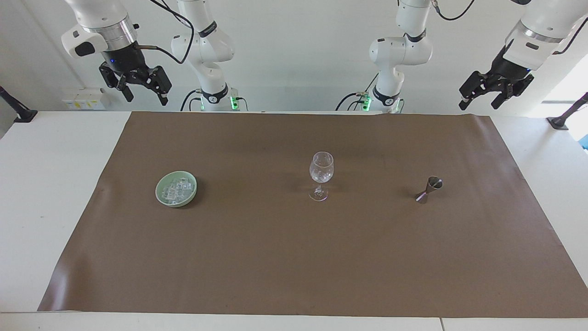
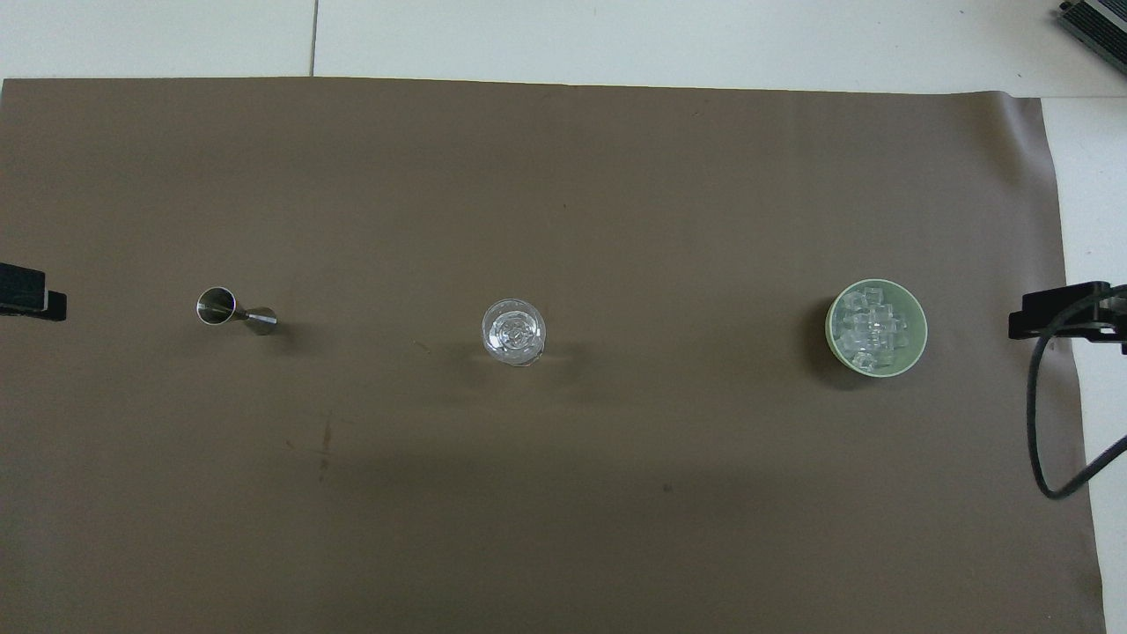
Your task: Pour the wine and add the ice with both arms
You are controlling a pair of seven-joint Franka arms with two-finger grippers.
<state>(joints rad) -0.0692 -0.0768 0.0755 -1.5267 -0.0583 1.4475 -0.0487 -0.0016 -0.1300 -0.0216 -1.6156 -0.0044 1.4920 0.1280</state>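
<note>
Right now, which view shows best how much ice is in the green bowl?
The overhead view: it looks straight into the green bowl, showing the ice heaped across it. The facing view shows the ice slantwise, partly hidden by the bowl's rim.

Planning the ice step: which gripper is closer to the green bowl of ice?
Right. The right gripper hangs open above the table's edge at the green bowl's end; the left gripper, also open, waits at the jigger's end.
</note>
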